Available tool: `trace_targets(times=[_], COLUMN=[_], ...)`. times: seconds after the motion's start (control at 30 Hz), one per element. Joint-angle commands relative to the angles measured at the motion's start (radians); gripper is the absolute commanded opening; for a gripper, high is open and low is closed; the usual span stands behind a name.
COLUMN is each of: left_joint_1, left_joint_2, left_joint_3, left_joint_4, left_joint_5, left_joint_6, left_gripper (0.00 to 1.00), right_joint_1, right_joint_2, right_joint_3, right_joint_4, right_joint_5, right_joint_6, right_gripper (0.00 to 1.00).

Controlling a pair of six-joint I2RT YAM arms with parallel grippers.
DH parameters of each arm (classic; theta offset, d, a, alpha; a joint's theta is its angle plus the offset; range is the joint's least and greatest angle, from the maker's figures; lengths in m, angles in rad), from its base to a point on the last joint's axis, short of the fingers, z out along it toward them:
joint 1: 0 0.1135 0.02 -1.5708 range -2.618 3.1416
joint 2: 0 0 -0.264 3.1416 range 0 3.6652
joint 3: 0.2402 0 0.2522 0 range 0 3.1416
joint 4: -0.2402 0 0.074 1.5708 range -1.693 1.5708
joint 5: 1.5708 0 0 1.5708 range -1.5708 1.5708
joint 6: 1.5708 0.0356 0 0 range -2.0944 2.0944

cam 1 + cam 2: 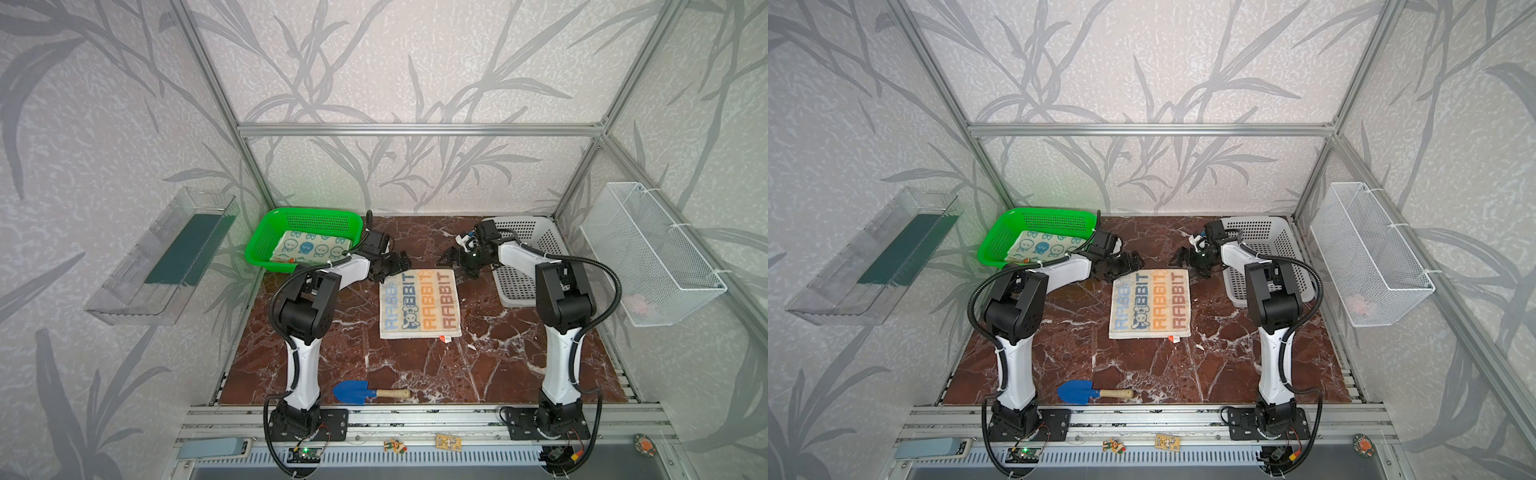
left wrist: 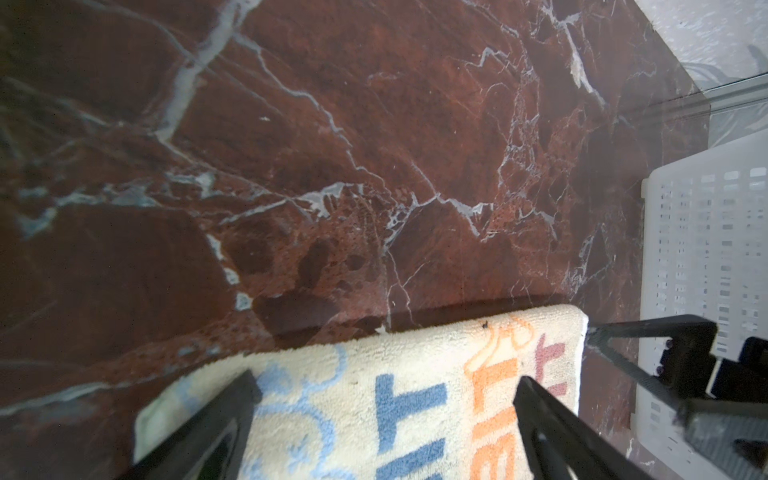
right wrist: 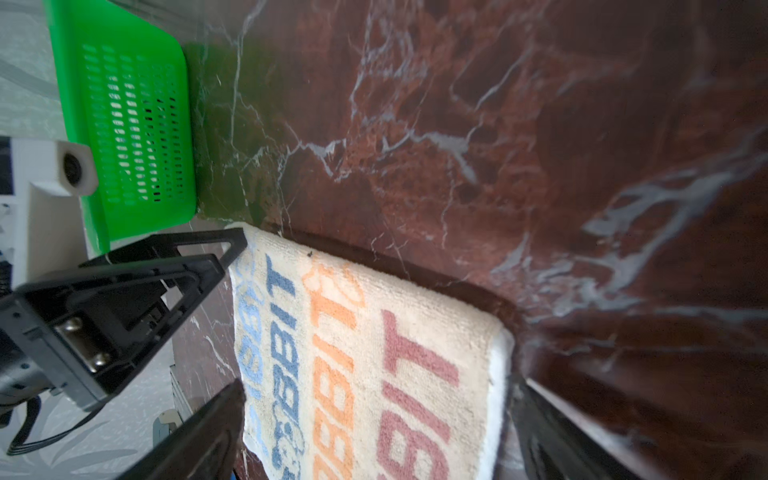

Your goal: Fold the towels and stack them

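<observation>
Nearest the camera you have a blue trowel (image 1: 353,392) lying at the near edge of the table (image 1: 498,365), well apart from everything else. Mid-table the RABBIT towel (image 1: 419,304) lies flat, lettering up, with a red tag (image 1: 446,339) at its near right corner. Your left gripper (image 1: 395,265) hangs at the towel's far left corner and your right gripper (image 1: 459,266) just beyond its far right corner. Both stand spread wide with nothing between the fingers (image 2: 548,424), and in each wrist view they frame the towel's far edge without pinching it. Whether any fingertip touches the cloth you can't tell. Far left, the green basket (image 1: 257,245) holds a bunny towel (image 1: 311,247), cream with blue faces, lying flat. The left arm (image 1: 307,299) cuts off its near right corner, and whatever may lie beneath it is hidden. Far right, the white basket (image 1: 515,286) has much of its floor hidden behind the right arm (image 1: 561,291). On the right wall a wire basket (image 1: 665,266) holds something pale pink (image 1: 636,305), too blurred to name.
</observation>
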Motion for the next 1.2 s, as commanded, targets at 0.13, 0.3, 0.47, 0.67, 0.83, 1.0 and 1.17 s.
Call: trace_targets(times=[0.13,0.3,0.47,0.67,0.83,1.0,1.17], left_joint_1=[-0.011,-0.013,-0.013,0.001,0.014,0.027,0.035], left_joint_2=[0.054,0.059,0.058,0.057,0.051,0.063,0.07], left_joint_3=[0.013,0.021,0.02,0.042,0.08,0.113,0.167], left_joint_4=[-0.135,-0.14,-0.144,-0.199,-0.267,-0.302,-0.361], left_joint_5=[-0.046,-0.05,-0.05,-0.063,-0.096,-0.128,-0.164], left_joint_6=[0.009,0.009,0.02,0.085,0.148,0.19,0.237], left_gripper=[0.99,0.99,0.99,0.99,0.99,0.99,0.99], right_joint_1=[0.023,0.043,0.044,0.031,0.017,0.013,0.011], right_joint_2=[0.032,0.094,0.159,0.176,0.174,0.171,0.162], right_joint_3=[0.064,0.1,0.149,0.16,0.143,0.133,0.143], right_joint_4=[-0.024,-0.018,-0.065,-0.096,-0.105,-0.103,-0.104], right_joint_5=[-0.047,-0.052,-0.002,0.03,0.038,0.032,0.014], right_joint_6=[0.036,0.051,0.02,-0.006,-0.013,-0.021,-0.028], right_gripper=[0.99,0.99,0.99,0.99,0.99,0.99,0.99])
